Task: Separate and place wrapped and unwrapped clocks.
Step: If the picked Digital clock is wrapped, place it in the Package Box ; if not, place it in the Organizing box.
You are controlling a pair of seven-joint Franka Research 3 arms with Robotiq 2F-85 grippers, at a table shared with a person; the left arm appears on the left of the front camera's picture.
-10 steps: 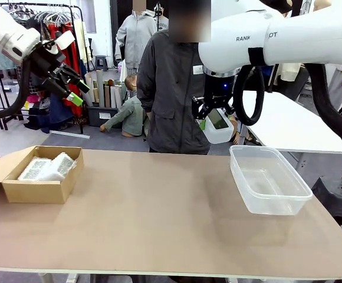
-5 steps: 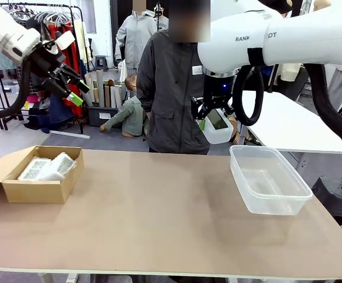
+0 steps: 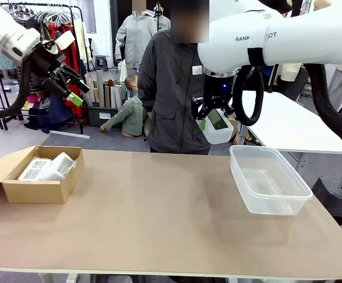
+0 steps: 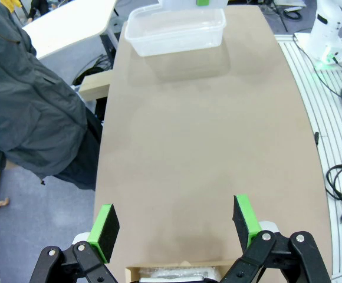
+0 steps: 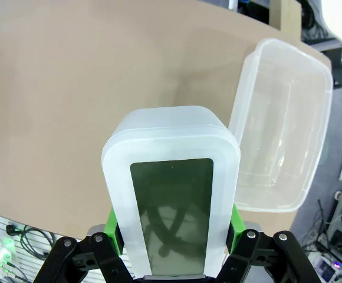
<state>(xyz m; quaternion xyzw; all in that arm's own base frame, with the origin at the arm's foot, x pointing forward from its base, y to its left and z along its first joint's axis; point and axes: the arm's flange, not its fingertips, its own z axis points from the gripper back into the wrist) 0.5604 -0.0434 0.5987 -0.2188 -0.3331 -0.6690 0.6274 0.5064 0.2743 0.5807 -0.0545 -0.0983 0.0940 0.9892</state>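
The bare white clock with its grey-green screen stands upright between the green pads of my right gripper, which is shut on it. From the front, the right gripper holds the clock high above the table's far edge, up and left of the clear tub. Two bubble-wrapped clocks lie in the cardboard box at the table's left. My left gripper hangs open in the air well above that box. Its fingers hold nothing, and the box rim sits well below them.
A person in a dark jacket stands at the far side, close behind the held clock. The tub is empty and lies to the right of the clock in the right wrist view. Bare brown tabletop spreads between box and tub.
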